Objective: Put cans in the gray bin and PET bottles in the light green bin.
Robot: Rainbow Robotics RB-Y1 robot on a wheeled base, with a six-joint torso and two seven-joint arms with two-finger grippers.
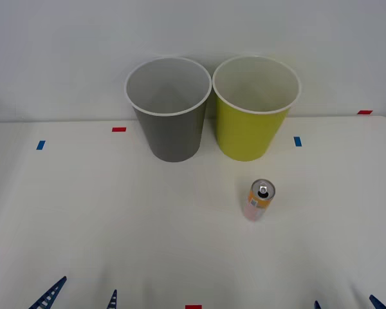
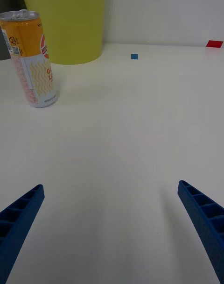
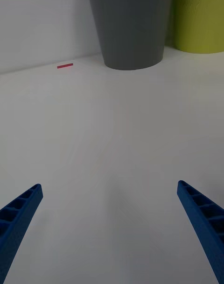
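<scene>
So my two pincers sat low at the near edge of the white table [image 1: 83, 219], both spread wide with nothing between their blue ribbed fingers: my left gripper [image 1: 82, 297] toward the near left corner, my right gripper [image 1: 347, 302] toward the near right corner. The can [image 1: 259, 200] stood upright on the table, well inside the edges and somewhat right of the middle, its silver top and pull tab facing up, an orange band above a pale lower body. It stood apart from both bins, nearer the light green bin [image 1: 251, 132]. That bin and the gray bin [image 1: 172, 132] stood side by side at the far edge against the wall, gray on the left, their white rims almost touching. Small blue [image 1: 298, 141] and red tape marks [image 1: 119, 129] lay on the table.
</scene>
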